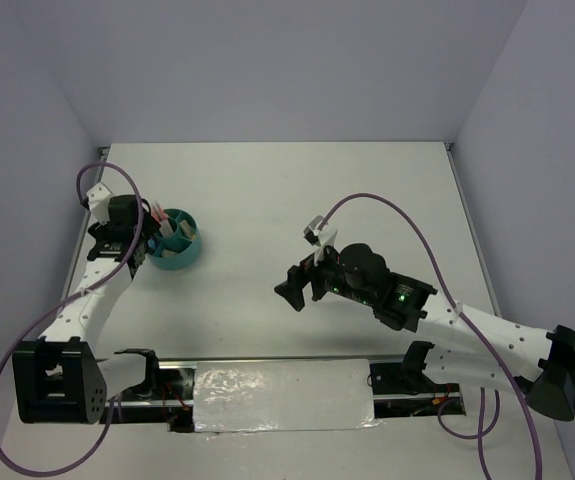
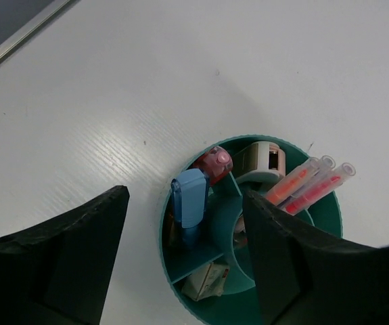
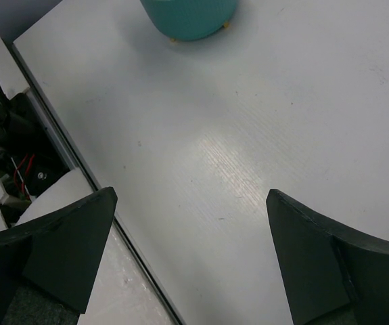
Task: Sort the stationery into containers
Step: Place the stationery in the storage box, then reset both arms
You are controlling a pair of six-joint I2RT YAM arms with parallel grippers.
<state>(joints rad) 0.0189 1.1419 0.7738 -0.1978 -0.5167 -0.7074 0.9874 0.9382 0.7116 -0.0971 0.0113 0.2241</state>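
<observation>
The round teal organiser [image 1: 189, 253] stands at the left of the table and holds the stationery. In the left wrist view the organiser [image 2: 329, 210] holds a blue eraser [image 2: 190, 196], a pink item [image 2: 219, 160], a grey-tan tape-like piece [image 2: 265, 157], orange and pink pens [image 2: 309, 186] and a tan eraser [image 2: 204, 283]. My left gripper [image 2: 184, 261] is open and empty, just above the organiser's near side; it also shows in the top view [image 1: 139, 243]. My right gripper [image 1: 293, 285] is open and empty over bare table mid-table; its fingers [image 3: 65, 237] frame bare table.
The organiser's base [image 3: 189, 15] shows at the top of the right wrist view. The table's front edge with a metal rail [image 3: 79, 172] and cables [image 3: 21, 169] lies below the right gripper. Grey walls close the table on three sides.
</observation>
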